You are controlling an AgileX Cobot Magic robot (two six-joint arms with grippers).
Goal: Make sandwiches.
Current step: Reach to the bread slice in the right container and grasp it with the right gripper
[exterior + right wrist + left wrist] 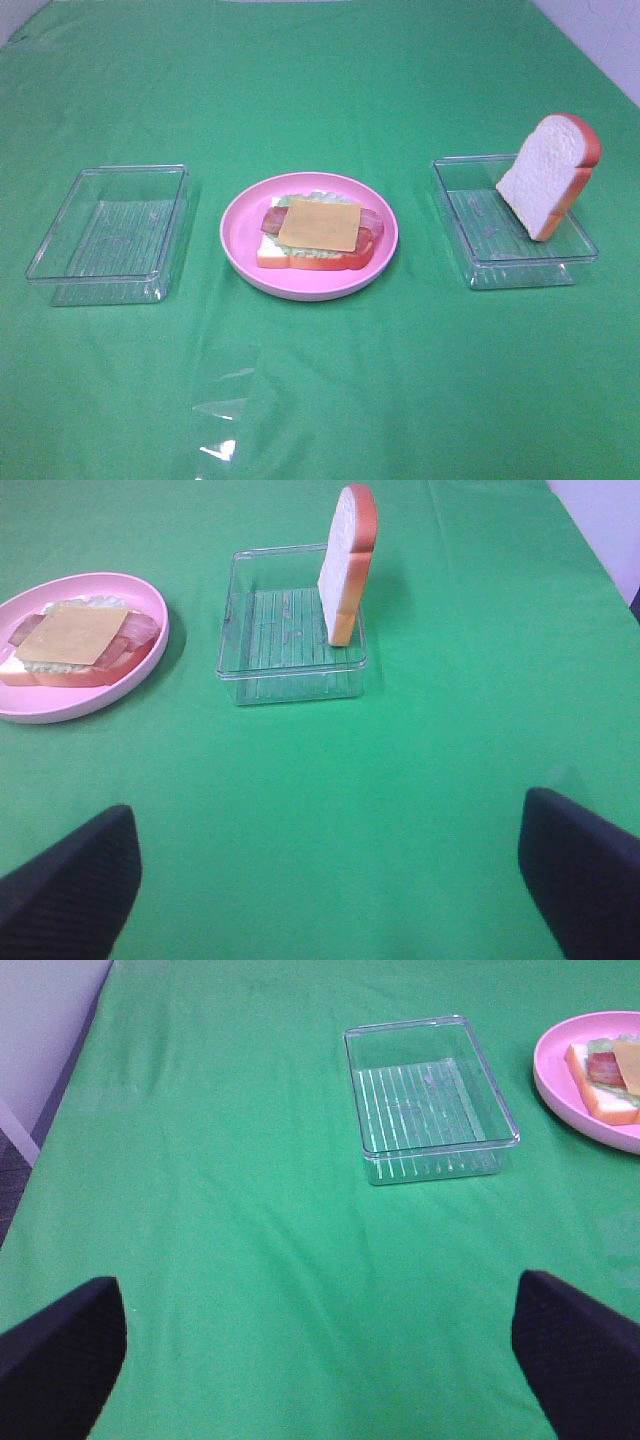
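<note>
Green tablecloth [320, 400] filling the frame of the exterior high view. At centre, round pink plate [240, 255] bearing the open sandwich [318, 235]: bottom bread slice, pale green lettuce, reddish-brown bacon, square yellow cheese [319, 224] uppermost. At centre left, clear plastic tray [60, 265] with nothing inside. At centre right, second clear tray [470, 250] with the remaining bread slice [548, 175] propped on edge, tilted, lower end inside the tray, orange-red crust to the right. Left gripper [320, 1360] spread wide above bare cloth, holding nothing, only its dark fingertips [60, 1350] visible at the lower corners. Right gripper [330, 880] likewise spread wide and holding nothing, fingertips [70, 880] at the lower corners.
</note>
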